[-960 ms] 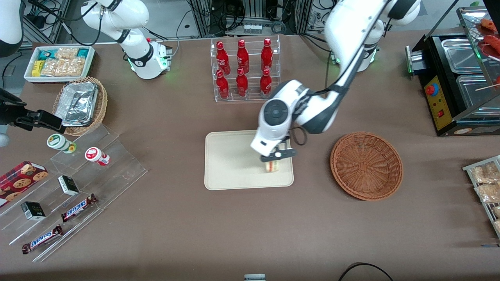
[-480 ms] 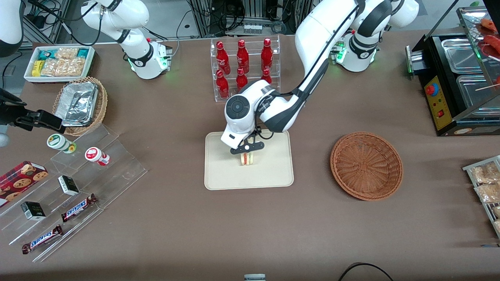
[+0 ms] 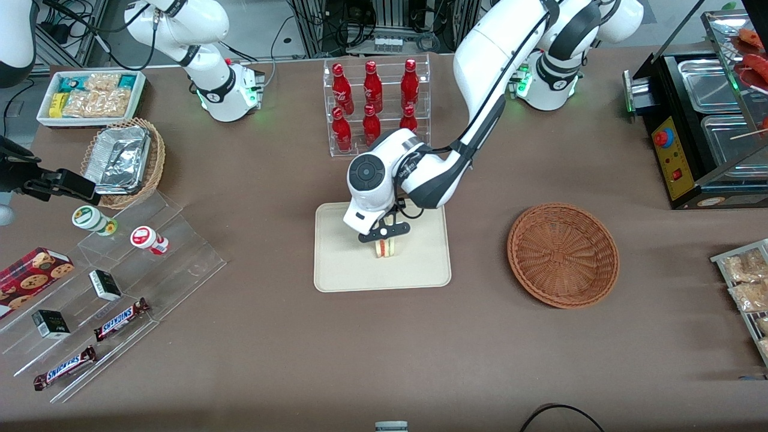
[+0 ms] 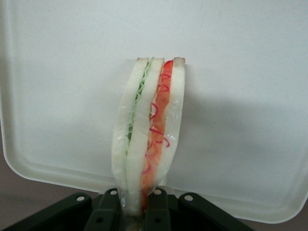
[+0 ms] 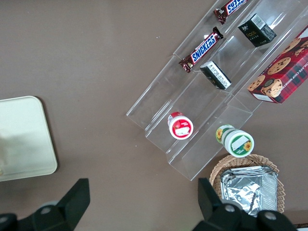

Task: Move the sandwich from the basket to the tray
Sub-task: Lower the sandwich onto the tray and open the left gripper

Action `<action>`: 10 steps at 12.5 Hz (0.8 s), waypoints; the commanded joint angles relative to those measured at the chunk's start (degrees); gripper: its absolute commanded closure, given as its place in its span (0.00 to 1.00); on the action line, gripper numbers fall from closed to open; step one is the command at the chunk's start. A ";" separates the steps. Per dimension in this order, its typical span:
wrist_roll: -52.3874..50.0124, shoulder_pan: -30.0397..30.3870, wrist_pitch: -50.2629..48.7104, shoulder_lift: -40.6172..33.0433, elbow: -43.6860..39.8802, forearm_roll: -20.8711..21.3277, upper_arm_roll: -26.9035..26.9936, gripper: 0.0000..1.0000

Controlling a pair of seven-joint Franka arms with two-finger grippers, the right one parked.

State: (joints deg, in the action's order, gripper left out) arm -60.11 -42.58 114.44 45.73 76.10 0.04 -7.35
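The sandwich [image 3: 384, 248] [image 4: 149, 130], a pale bread wedge with red and green filling in clear wrap, hangs over the middle of the cream tray [image 3: 342, 270] [image 4: 250, 96]. My gripper [image 3: 384, 235] [image 4: 136, 211] is shut on the sandwich's narrow end, a black finger pressing each bread face. Whether the sandwich touches the tray I cannot tell. The reddish-brown wicker basket [image 3: 563, 255] stands with nothing in it beside the tray, toward the working arm's end of the table.
A clear rack of red bottles [image 3: 375, 108] stands just farther from the front camera than the tray. Acrylic steps with snack bars and cups [image 3: 108, 282], a tan basket with foil container [image 3: 123, 159] and a snack box [image 3: 90, 96] lie toward the parked arm's end. A black warmer [image 3: 702, 126] stands toward the working arm's end.
My gripper carried the sandwich from the tray's edge nearest the basket to over the tray's middle, then shifted slightly and dropped a little lower. It stays shut on the sandwich.
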 commanded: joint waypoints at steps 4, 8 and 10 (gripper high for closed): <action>-4.75 -0.14 -0.98 2.87 -3.84 1.02 0.05 1.00; -4.67 -0.14 -1.06 2.44 -3.94 2.32 0.58 0.00; -4.58 0.13 -1.94 0.43 -4.46 2.51 0.76 0.00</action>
State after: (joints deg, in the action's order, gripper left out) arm -63.45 -42.49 114.44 47.52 73.42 1.37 -6.85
